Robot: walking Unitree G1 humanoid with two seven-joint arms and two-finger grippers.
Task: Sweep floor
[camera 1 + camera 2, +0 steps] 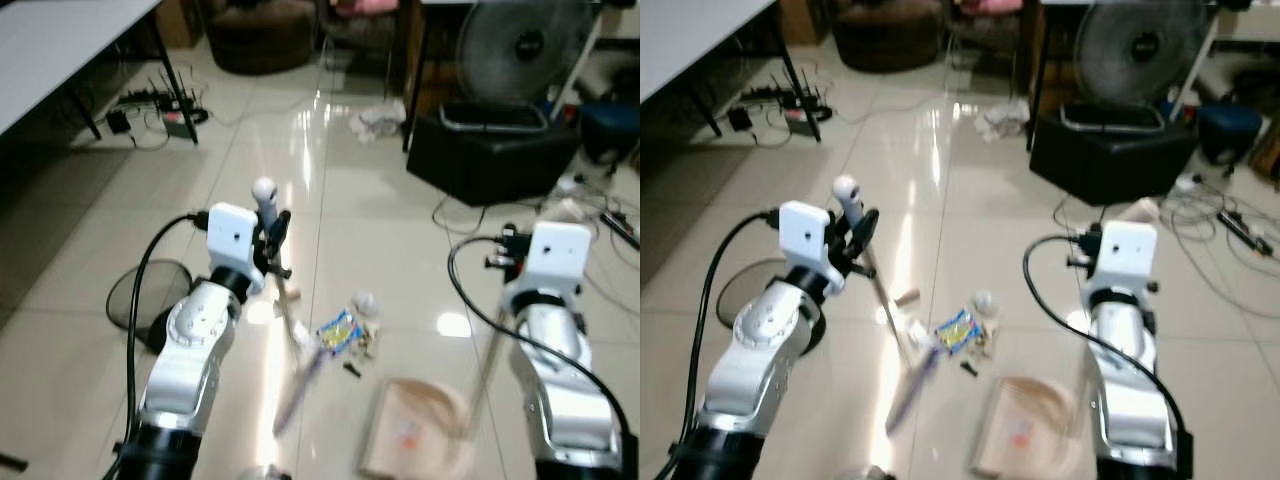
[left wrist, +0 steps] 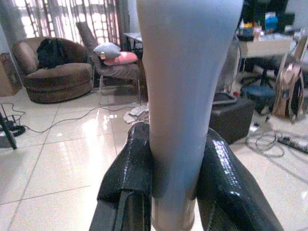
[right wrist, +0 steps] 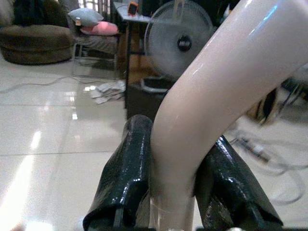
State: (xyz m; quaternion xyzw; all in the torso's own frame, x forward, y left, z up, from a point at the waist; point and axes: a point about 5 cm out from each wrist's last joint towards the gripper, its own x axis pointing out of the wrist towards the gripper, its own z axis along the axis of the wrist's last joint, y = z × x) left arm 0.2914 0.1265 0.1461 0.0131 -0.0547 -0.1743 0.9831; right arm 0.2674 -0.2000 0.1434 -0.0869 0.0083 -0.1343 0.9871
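My left gripper (image 2: 177, 132) is shut on the pale grey broom handle (image 1: 264, 193), held to my front left. The thin shaft slants down to the blurred purple broom head (image 1: 300, 385) on the tiled floor. Just right of the head lie a blue and yellow wrapper (image 1: 340, 330), a small white ball (image 1: 365, 301) and dark scraps (image 1: 352, 370). My right gripper (image 3: 179, 132) is shut on the curved beige dustpan handle (image 1: 1137, 210). The beige dustpan (image 1: 415, 430) rests on the floor between my arms, right of the litter.
A round black mesh bin (image 1: 145, 295) sits at my left. Ahead on the right stand a black box (image 1: 490, 150) and a fan (image 1: 520, 40), with cables (image 1: 600, 215) beside them. A white table (image 1: 60, 50) with power strips (image 1: 160, 105) beneath it is far left. Crumpled paper (image 1: 380, 120) lies ahead.
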